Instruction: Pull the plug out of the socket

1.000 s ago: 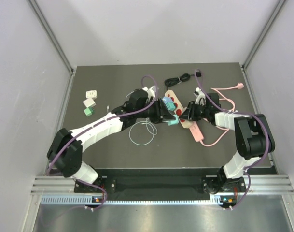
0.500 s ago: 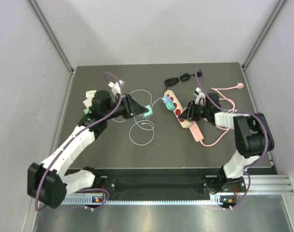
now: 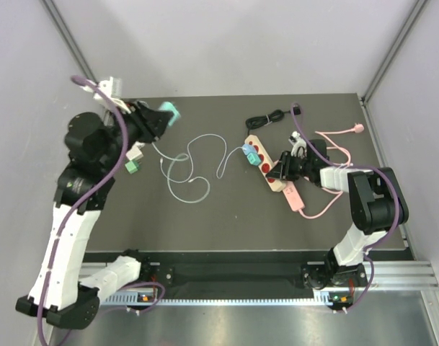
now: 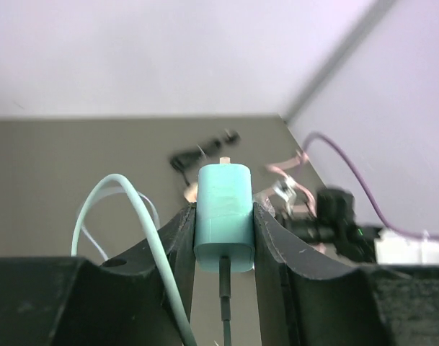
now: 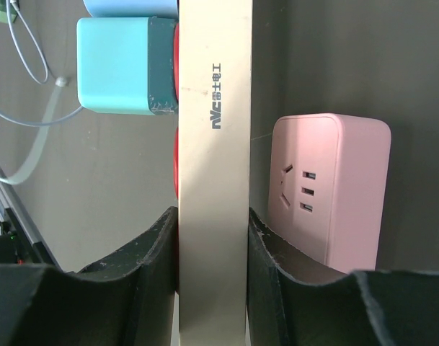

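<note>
My left gripper [image 3: 160, 117] is shut on a mint-green plug [image 3: 169, 112] and holds it high above the table's far left. The plug is free of the socket strip. In the left wrist view the plug [image 4: 223, 209] sits upright between both fingers, its pale cable [image 3: 194, 162] trailing down to the mat. The beige socket strip with red sockets [image 3: 261, 162] lies at centre right. My right gripper [image 3: 278, 173] is shut on its near end; the right wrist view shows the strip [image 5: 213, 166] squeezed between the pads. A light-blue plug [image 5: 122, 66] is still in the strip.
A pink socket block [image 3: 293, 196] with a pink cable lies beside the strip, and shows in the right wrist view [image 5: 327, 187]. A black cable [image 3: 266, 119] lies at the back. Small white and green adapters [image 3: 132, 166] sit at the left, under my left arm.
My left arm has pulled the mint-green plug away from the strip, swung left and risen, dragging its cable across the mat. The right gripper has stayed clamped on the strip.
</note>
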You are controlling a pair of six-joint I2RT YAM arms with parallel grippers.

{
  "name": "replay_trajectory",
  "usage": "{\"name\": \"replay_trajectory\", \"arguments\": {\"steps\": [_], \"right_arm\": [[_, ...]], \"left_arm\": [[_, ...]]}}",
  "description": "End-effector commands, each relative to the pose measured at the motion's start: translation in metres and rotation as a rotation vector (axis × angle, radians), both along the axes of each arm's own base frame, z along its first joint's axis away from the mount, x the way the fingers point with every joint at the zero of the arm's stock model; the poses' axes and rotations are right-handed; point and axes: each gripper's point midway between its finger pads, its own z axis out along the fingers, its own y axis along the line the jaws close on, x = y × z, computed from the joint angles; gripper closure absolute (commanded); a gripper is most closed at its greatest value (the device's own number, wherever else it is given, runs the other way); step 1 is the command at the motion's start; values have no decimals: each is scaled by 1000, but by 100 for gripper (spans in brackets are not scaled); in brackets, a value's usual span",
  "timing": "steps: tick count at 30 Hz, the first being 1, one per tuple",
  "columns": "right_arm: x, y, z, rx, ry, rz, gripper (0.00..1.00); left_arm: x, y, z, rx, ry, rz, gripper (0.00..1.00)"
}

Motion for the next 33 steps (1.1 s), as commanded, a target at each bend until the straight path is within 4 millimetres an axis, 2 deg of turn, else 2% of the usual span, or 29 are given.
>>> {"name": "replay_trajectory", "arguments": {"steps": [1,3,4,7,9,12,14,16,18,19,22,23,24,27,28,29,33], "right_arm": [[14,6,21,48,-110,38,100],[15,6,20,48,-108,38,100],[14,6,19,49,-106,41,100],[14,7,18,49,-101,42,100],[14,7,19,50,-102,41,100],[15,6,20,49,-106,39,100],[14,6,20,48,-105,41,100],[15,6,19,48,-106,40,100],[14,6,15,47,-95,41,100],[14,6,15,48,-91,41,100],[14,7,13,47,-86,44,100],[14,6,13,46,-86,41,100],[14,7,16,48,-92,42,100],[14,6,18,46,-102,41,100],[15,6,19,47,-105,41,100],[14,6,19,47,-104,42,100],[15,6,18,47,-102,42,100]], "left_arm": [[-9,49,48,92,-154,227,100],[-10,63,68,104,-202,298,100],[-16,68,86,97,-240,316,100],[-17,83,103,121,-279,391,100],[-11,95,106,134,-284,465,100],[-1,112,97,178,-266,565,100],[-4,112,103,166,-286,564,100],[-12,99,121,94,-340,493,100],[-28,83,143,25,-411,393,100],[-38,63,156,-39,-452,275,100],[-54,38,171,-132,-473,117,100],[-54,38,174,-143,-477,115,100],[-56,41,178,-144,-486,130,100],[-43,71,175,-70,-483,312,100],[-38,81,172,-16,-486,370,100],[-30,99,166,6,-461,479,100],[-7,128,145,101,-422,671,100]]}}
